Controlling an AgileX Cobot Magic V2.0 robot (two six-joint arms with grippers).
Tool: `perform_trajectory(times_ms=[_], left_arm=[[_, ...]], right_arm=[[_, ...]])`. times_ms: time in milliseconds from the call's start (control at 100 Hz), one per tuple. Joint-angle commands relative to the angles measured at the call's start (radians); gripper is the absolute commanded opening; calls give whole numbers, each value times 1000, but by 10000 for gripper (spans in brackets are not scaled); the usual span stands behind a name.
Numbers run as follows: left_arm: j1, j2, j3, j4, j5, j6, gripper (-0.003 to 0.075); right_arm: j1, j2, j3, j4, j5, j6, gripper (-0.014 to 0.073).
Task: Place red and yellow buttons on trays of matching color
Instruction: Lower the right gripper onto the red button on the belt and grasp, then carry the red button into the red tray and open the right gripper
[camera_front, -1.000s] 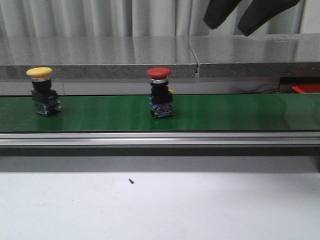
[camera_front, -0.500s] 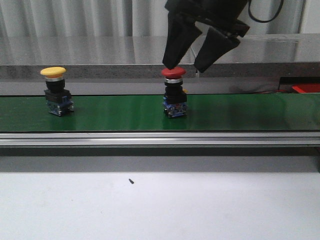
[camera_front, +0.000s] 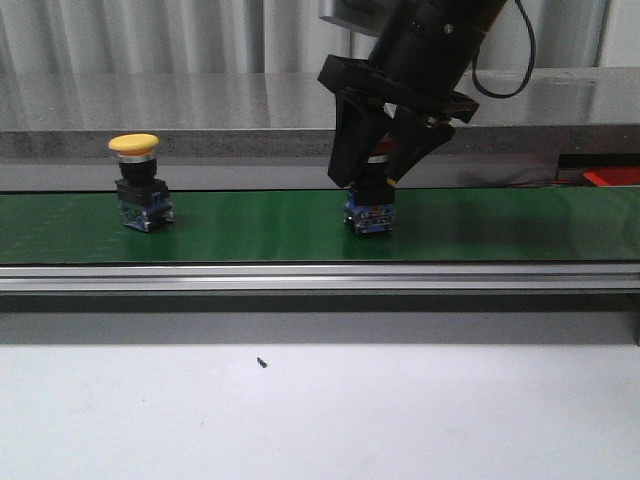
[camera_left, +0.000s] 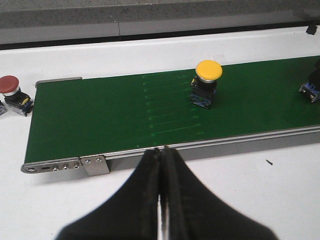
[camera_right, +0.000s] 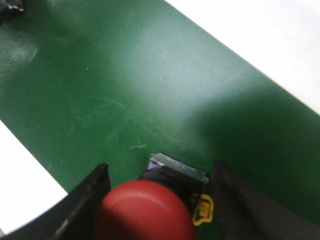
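Observation:
A red button (camera_front: 370, 212) stands upright on the green belt (camera_front: 250, 228); its red cap (camera_right: 145, 210) fills the near part of the right wrist view. My right gripper (camera_front: 370, 180) is closed on it, with one finger on each side of the cap (camera_right: 160, 167). A yellow button (camera_front: 135, 146) stands upright on the belt further left and also shows in the left wrist view (camera_left: 208, 70). My left gripper (camera_left: 162, 150) is shut and empty above the white table in front of the belt. A red tray is in view at far right, behind the belt.
A second red button (camera_left: 9, 85) lies on the white surface beyond the belt's end. A small black screw (camera_front: 262, 362) lies on the white table in front. A grey ledge (camera_front: 200, 140) runs behind the belt, with the red tray (camera_front: 610, 177) at far right.
Both buttons have ridden the belt to the right. My right gripper has come down from above and now grips the red button's cap.

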Motion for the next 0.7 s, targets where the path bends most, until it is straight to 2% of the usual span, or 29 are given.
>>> perform_trajectory(times_ms=[0, 140, 260, 690], left_arm=[[-7, 0, -25, -17, -67, 0, -19], [-7, 0, -25, -17, -67, 0, -19], [-7, 0, -25, -17, -67, 0, -19], [-7, 0, -25, -17, -67, 0, -19]], right_arm=[[0, -66, -31, 14, -10, -9, 161], [-34, -113, -31, -1, -10, -9, 163], [-107, -165, -31, -3, 7, -9, 163], [-499, -266, -25, -40, 80, -9, 163]])
